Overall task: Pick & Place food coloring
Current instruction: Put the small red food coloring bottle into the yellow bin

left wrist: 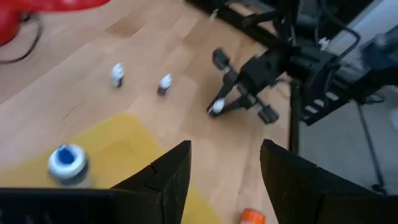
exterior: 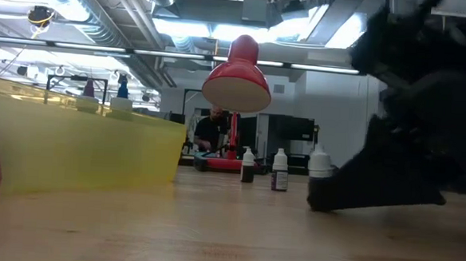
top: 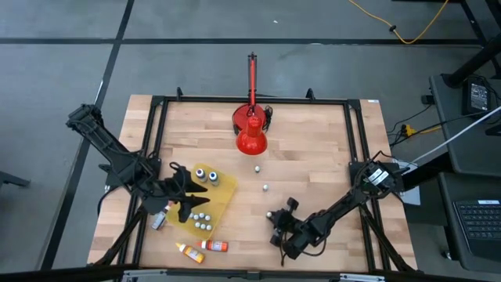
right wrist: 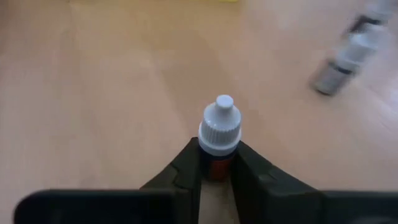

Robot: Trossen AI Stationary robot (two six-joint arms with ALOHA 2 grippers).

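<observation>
At the counter's [top: 313, 149] near right, a white-capped food coloring bottle [right wrist: 217, 134] is pinched in the closed right claw [right wrist: 217, 168]. Near left, two orange bottles [top: 202, 249] lie unplaced; the half-open left claw [top: 182, 196] is held empty over the yellow tray [top: 225, 190], already loaded with several bottles. Farther off, two small bottles [top: 261, 178] remain before the red lamp [top: 251, 133].

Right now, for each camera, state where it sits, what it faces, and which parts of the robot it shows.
High view: overhead, looking down; both arms, yellow tray, red lamp.
Low view: table level, looking across; lamp, tray wall, right arm's dark bulk.
Left wrist view: behind the open left gripper over the tray, facing the right arm.
Right wrist view: behind the right gripper, shut on a white-capped bottle.
Shared: that bottle shows in both wrist views.
</observation>
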